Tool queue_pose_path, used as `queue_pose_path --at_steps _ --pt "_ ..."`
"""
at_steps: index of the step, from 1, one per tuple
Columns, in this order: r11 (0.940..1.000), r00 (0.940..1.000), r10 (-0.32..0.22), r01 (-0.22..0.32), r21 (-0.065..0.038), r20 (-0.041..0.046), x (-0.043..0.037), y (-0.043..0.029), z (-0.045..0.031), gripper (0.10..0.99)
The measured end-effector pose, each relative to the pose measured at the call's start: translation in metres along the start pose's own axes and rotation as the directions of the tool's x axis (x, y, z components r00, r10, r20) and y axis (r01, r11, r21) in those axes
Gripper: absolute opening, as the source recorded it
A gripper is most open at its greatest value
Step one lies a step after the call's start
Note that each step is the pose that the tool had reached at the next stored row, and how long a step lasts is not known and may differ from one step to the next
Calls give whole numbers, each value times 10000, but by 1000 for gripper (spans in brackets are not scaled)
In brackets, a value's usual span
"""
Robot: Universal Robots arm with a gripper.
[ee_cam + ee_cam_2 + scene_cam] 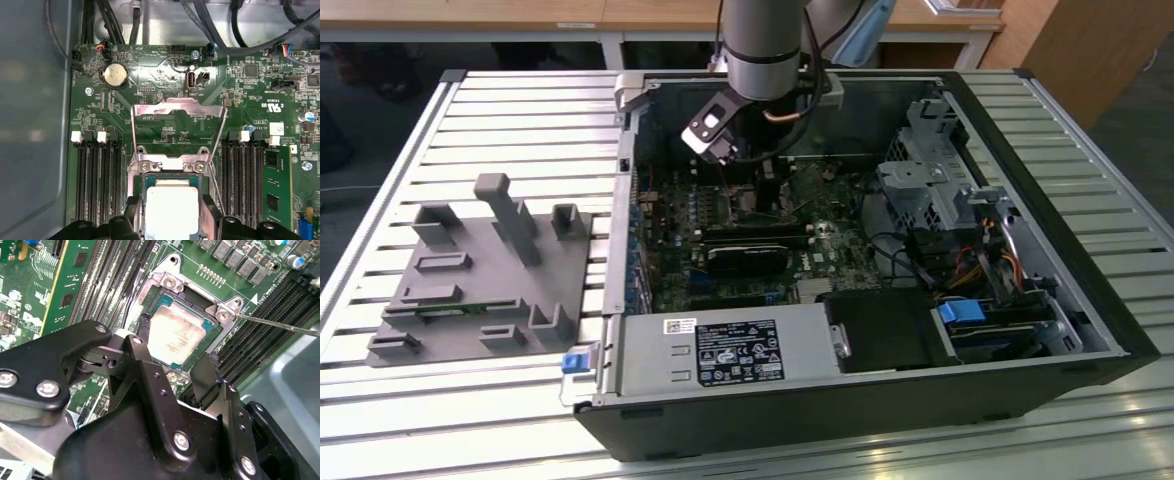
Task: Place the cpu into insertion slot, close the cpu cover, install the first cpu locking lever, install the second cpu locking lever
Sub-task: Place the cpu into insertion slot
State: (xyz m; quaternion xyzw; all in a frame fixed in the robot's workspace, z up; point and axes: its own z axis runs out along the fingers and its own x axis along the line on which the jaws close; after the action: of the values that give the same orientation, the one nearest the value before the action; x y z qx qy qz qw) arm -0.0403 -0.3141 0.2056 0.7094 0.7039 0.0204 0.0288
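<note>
The cpu [172, 202], a pale silvery square chip, lies flat in the insertion slot [170, 166] on the green board. My gripper [172, 212] straddles it, black fingers [132, 212] open beside two opposite edges. In the second wrist view the same gripper [176, 342] is open over the cpu [175, 332], with the slot's metal rim [167, 281] beyond it. The cpu cover [177, 106], a thin silver frame, stands swung open past the slot. A thin wire locking lever [280, 325] juts out unlatched beside the socket. In the exterior view the arm [767, 50] reaches down into the open computer case [1067, 250].
Long black memory slots [97, 175] flank the socket on both sides. A coin battery [115, 75] and cable bundles [115, 20] lie beyond the cover. The case holds a power supply [720, 350] and a drive cage [927, 180]. A grey fixture [480, 270] sits on the slatted table.
</note>
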Motion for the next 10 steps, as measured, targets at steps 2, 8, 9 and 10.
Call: queue_pose_path --at_steps 2,8,9,10 --pt "10000 10000 -1 1 3 -2 -5 1 -8 588" --pt "10000 10000 0 0 17 -2 -19 5 -24 349" --pt "10000 10000 0 0 18 -3 -19 6 -24 290" --pt "10000 10000 1 -1 19 -4 -19 7 -24 290"
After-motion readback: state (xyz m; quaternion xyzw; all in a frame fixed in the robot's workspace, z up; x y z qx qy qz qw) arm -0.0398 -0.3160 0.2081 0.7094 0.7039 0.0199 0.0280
